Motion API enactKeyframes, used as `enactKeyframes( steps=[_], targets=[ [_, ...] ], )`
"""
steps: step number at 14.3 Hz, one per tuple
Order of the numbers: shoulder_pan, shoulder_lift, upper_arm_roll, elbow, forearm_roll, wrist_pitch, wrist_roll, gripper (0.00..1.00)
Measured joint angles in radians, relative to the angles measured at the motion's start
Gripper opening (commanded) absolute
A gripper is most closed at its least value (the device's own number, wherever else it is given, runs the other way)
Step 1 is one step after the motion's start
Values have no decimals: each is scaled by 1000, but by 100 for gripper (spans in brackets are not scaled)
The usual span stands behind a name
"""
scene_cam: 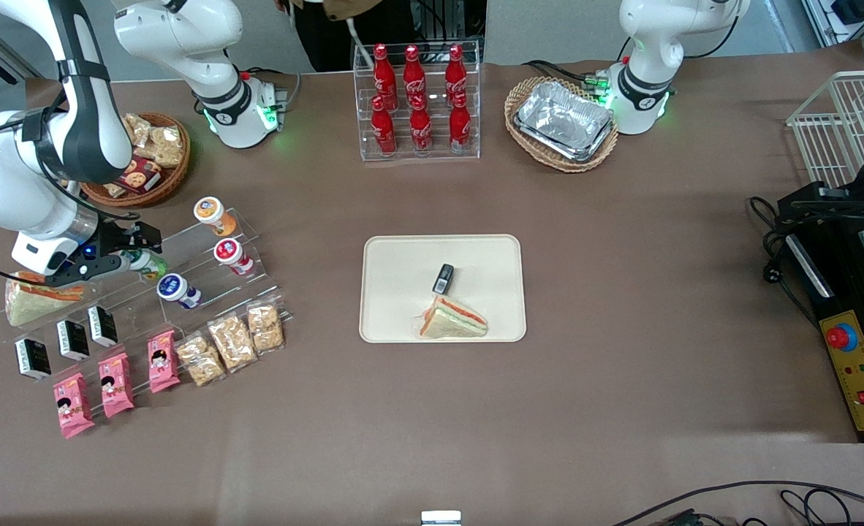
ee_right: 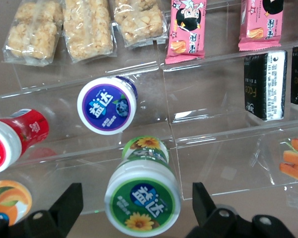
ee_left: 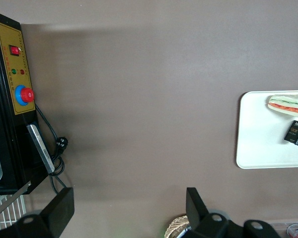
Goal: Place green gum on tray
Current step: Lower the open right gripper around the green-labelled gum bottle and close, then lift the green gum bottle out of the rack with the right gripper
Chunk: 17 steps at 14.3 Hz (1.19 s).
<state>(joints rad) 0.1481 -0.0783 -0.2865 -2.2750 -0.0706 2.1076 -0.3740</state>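
One green gum (ee_right: 143, 199) bottle sits on the clear rack (ee_right: 208, 129), and the claw (ee_right: 137, 214) is wide open with a finger on each side of it, at 3 and 9 o'clock, holding nothing yet. I think the bottle is small, light, hard and a bit slippery, so squeeze its round body just under the lid. From the gum, the tray (scene_cam: 395, 256) lies toward the parked arm's end of the surface (scene_cam: 622, 380), with room at its 11 o'clock corner.

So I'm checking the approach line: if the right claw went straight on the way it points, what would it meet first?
Most likely the green gum: its lid sits between the open claw fingers on the clear rack.
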Motion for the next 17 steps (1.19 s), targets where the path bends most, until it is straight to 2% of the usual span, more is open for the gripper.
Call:
enactKeyframes(
  steps=[2, 5, 6, 11, 17],
  targets=[
    [0, 0, 0, 0, 0, 0, -1, 38],
    [0, 0, -2, 0, 0, 1, -26, 20],
    [0, 0, -6, 0, 0, 1, -36, 17],
    [0, 0, -16, 14, 0, -10, -63, 16],
    [44, -5, -11, 271, 12, -319, -51, 16]
  ],
)
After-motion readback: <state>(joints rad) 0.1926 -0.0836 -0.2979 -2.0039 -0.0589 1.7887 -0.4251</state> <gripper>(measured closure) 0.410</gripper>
